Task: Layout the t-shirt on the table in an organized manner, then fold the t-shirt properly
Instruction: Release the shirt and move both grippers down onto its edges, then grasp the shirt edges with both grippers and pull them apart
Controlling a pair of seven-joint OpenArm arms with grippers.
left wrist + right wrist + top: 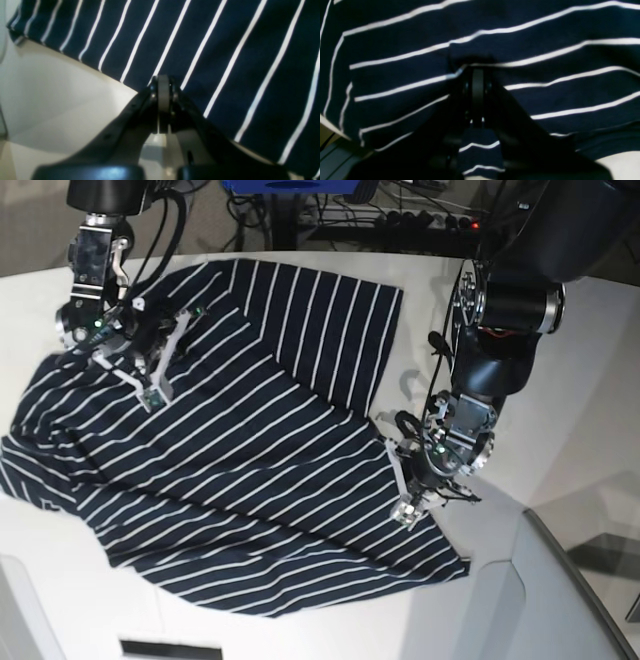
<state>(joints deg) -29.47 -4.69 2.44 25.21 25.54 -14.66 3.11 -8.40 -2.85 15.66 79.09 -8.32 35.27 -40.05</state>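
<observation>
Nearest the base camera lies the lower hem corner of the t-shirt [220, 470], spread across the white worktop [560, 380] with its stripes running diagonally and a flap folded over toward the far edge. Fabric is rumpled at the base view's left, flatter at centre. Left gripper [408, 505] sits low at the shirt's edge on the base view's right; in the left wrist view its fingers [163, 95] are pressed together at the hem, pinching the shirt's edge, bare worktop showing beside and below them. Right gripper [150, 385] is on the base view's left, down on the cloth near the upper part of the shirt; in the right wrist view its fingers [477, 92] are clenched with a ridge of striped fabric bunched at the tips, cloth filling nearly the whole view.
</observation>
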